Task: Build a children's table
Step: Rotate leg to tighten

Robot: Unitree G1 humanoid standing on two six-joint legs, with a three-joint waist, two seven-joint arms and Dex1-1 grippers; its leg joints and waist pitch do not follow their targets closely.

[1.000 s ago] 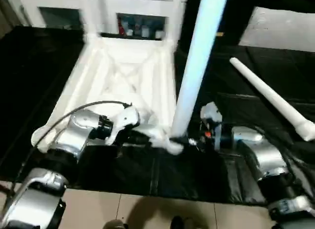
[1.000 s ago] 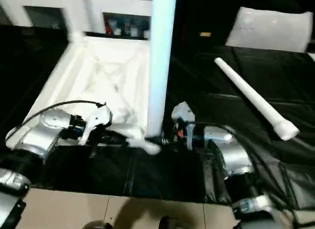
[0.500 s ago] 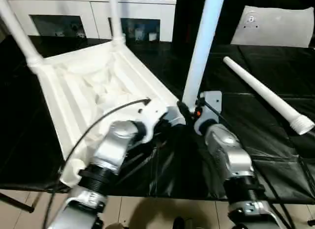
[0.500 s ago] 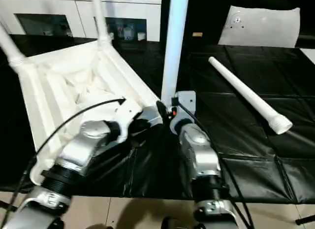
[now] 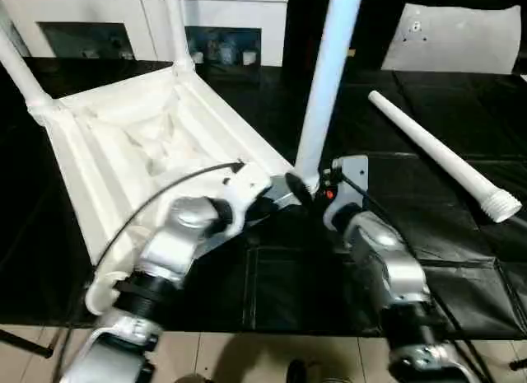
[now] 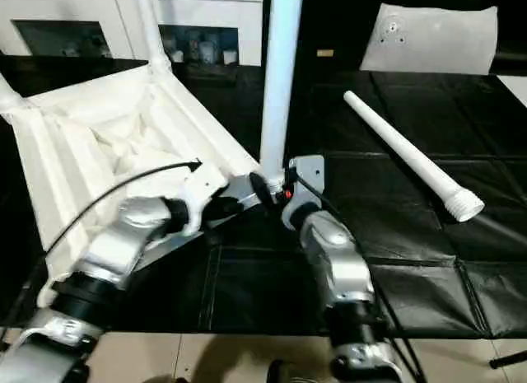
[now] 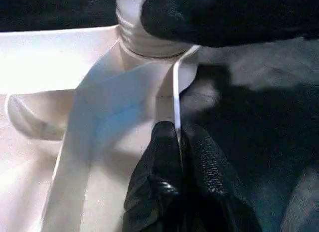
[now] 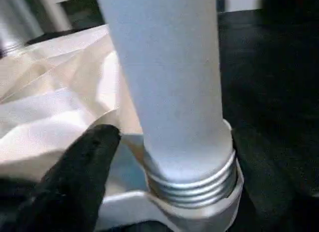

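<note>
Your left hand [image 7: 179,142] is pinched together on the thin rim of the upturned tabletop [image 5: 123,144], right at the near corner; in the left wrist view its two black fingers [image 7: 159,162] sit on either side of that rim, just short of the round corner socket [image 7: 149,57]. Standing in that socket, directly ahead of the hand, is an upright leg [image 5: 325,78], with its threaded end still showing above the socket's collar in the right wrist view. Your right hand [image 5: 317,189] is at the base of this leg from the other side; one black finger [image 8: 75,177] lies beside the threads without touching them, so the hand looks parted rather than clamped, though you cannot fully tell how wide. The two hands are nearly meeting at this corner. Beyond your left hand the tabletop spreads away with its ribbed underside up, skewed on the black-covered table [image 5: 395,259], and two more legs rise from its far corners, one [image 5: 20,70] at the outer left and one [image 5: 175,29] farther back. Off to the outside of your right hand, well apart from it, a loose leg [image 5: 440,156] lies flat on the table, threaded end nearest you. Farther back on that side rests a flat white sheet [image 5: 461,37], and behind the tabletop stands a white cabinet [image 5: 99,12].
</note>
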